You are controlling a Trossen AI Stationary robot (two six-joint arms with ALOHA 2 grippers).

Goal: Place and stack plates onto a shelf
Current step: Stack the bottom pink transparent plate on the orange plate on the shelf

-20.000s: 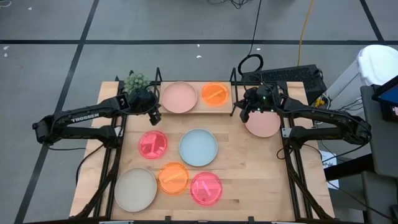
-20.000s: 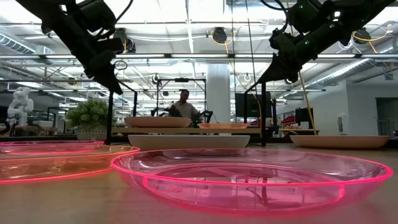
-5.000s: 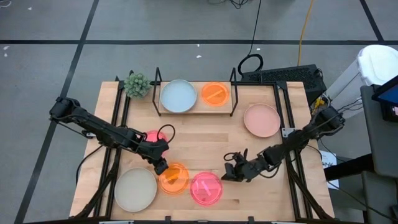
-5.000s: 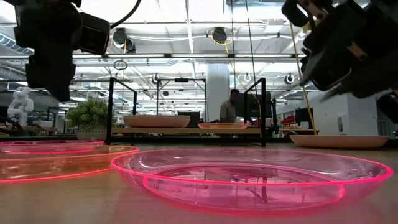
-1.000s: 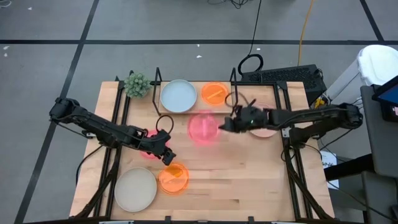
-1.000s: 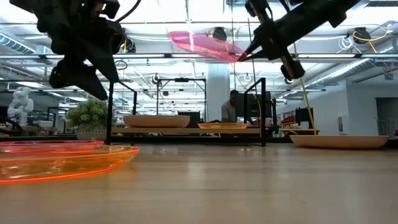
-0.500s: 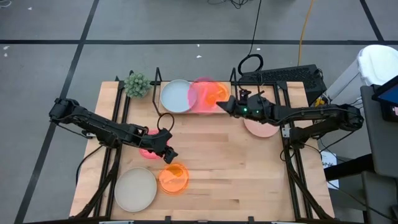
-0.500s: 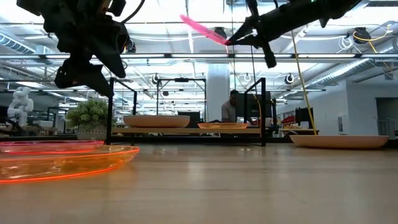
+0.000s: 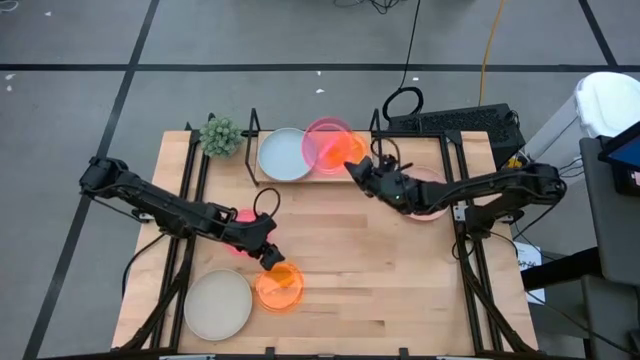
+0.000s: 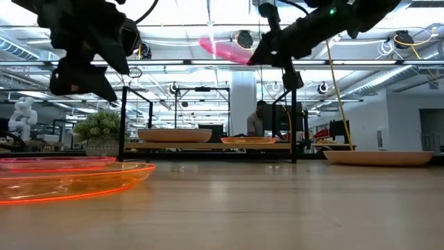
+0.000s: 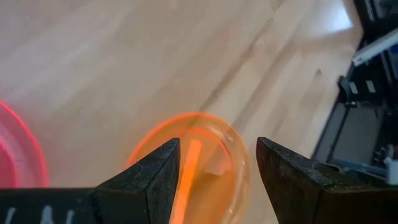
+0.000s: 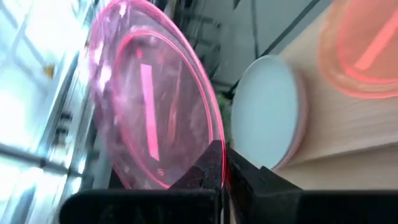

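Clearly the right gripper point(image 9: 352, 166), pinching a pink plate point(image 9: 326, 144) by its rim above the shelf point(image 9: 310, 176), could let it tip off; the left gripper point(image 9: 268, 257) hovers spread over an orange plate point(image 9: 279, 286) well away.

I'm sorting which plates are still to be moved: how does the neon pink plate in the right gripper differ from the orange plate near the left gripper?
The neon pink plate is held in the air, tilted, by the shut right gripper above the shelf; the orange plate lies flat on the table. The open left gripper hovers by the orange plate without holding it. Both are small translucent neon plates.
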